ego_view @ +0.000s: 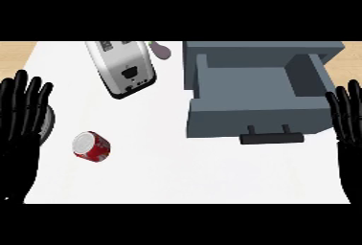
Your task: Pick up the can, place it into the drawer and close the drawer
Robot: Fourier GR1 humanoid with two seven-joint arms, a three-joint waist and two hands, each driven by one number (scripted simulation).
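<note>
Your left hand [22, 112] and right hand [348, 115] rested spread; left of the open drawer [258, 88] stood the can [92, 147], upright.

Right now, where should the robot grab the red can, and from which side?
Around its round red wall, not the silver top. The can stands on the counter near the left hand, which is open, so that hand could probably come in from the left and curl round the can's side.

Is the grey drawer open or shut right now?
Open: the drawer is pulled out, its bare inside showing, with its handle toward the robot.
</note>
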